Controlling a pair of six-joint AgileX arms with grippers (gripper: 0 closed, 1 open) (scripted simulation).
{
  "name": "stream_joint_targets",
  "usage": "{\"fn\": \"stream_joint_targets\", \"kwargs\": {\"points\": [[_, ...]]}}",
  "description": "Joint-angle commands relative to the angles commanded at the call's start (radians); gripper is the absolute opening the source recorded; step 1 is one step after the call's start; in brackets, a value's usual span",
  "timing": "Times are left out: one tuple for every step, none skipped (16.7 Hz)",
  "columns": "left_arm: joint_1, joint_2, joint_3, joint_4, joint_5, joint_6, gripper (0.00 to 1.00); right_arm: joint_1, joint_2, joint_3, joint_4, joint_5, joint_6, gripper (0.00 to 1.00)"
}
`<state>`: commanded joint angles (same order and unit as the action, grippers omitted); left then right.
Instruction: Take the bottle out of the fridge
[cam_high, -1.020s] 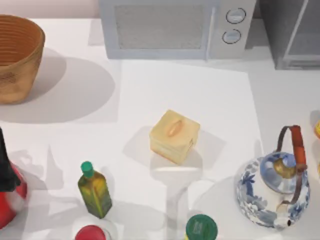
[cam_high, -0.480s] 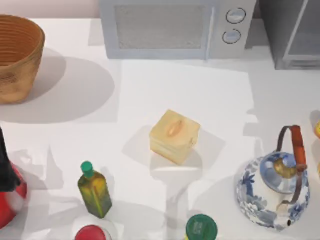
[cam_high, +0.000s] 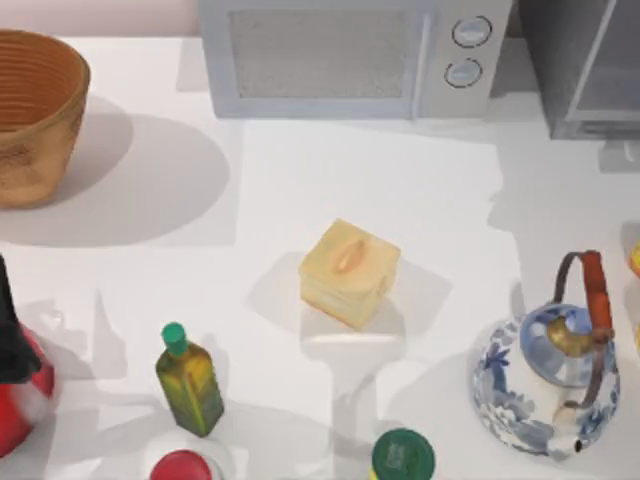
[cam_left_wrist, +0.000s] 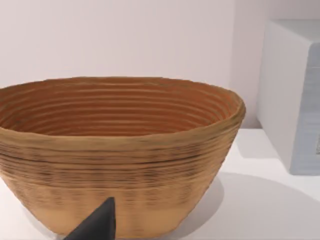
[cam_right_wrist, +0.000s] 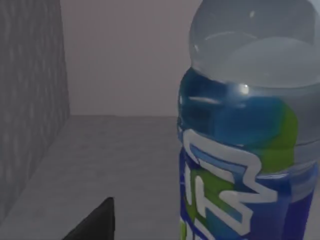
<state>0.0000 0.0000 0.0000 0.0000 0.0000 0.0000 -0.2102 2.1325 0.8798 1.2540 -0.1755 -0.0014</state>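
A white desk (cam_high: 420, 200) seen from above. At the back edge stands a light-grey microwave (cam_high: 350, 55); to its right, in the far right corner, is the grey fridge (cam_high: 585, 65) with a pale-framed door.

The right wrist view looks into the fridge: grey textured wall, grey floor, pale back wall. The bottle (cam_right_wrist: 250, 145) stands upright there, very close to the camera, its clear domed shoulder above a blue, green and white label. One dark fingertip of the right hand (cam_right_wrist: 95, 222) shows at the lower edge, just beside the bottle and not touching it. I cannot tell whether this hand is spread or pressed together.

The left hand (cam_left_wrist: 97, 226) is parked near the woven basket (cam_left_wrist: 117, 155) at the desk's far left; only one dark fingertip is visible, so I cannot tell its state either.

Judgement: the step in hand is reaching for the bottle inside the fridge. To do it well, the right hand should centre on the labelled body, grip below the rounded shoulder, keep the bottle upright, and draw straight out, clear of the wall and door frame.
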Motion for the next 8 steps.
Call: {"fn": "stream_joint_targets", "kwargs": {"points": [[0.000, 0.000, 0.000, 0.000, 0.000, 0.000, 1.00, 0.000, 0.000, 0.000, 0.000, 0.000, 0.000, 1.00], [0.000, 0.000, 0.000, 0.000, 0.000, 0.000, 1.00, 0.000, 0.000, 0.000, 0.000, 0.000, 0.000, 1.00], [0.000, 0.000, 0.000, 0.000, 0.000, 0.000, 1.00, 0.000, -0.004, -0.006, 0.003, -0.003, -0.001, 1.00], [0.000, 0.000, 0.000, 0.000, 0.000, 0.000, 1.00, 0.000, -0.001, -0.003, 0.001, -0.003, -0.001, 1.00], [0.000, 0.000, 0.000, 0.000, 0.000, 0.000, 1.00, 0.001, 0.008, 0.011, -0.006, 0.000, -0.001, 1.00], [0.000, 0.000, 0.000, 0.000, 0.000, 0.000, 1.00, 0.003, 0.023, 0.036, -0.018, 0.003, 0.000, 1.00], [0.000, 0.000, 0.000, 0.000, 0.000, 0.000, 1.00, 0.005, 0.041, 0.070, -0.034, 0.006, 0.000, 1.00], [0.000, 0.000, 0.000, 0.000, 0.000, 0.000, 1.00, 0.009, 0.061, 0.113, -0.053, 0.010, -0.001, 1.00]]}}
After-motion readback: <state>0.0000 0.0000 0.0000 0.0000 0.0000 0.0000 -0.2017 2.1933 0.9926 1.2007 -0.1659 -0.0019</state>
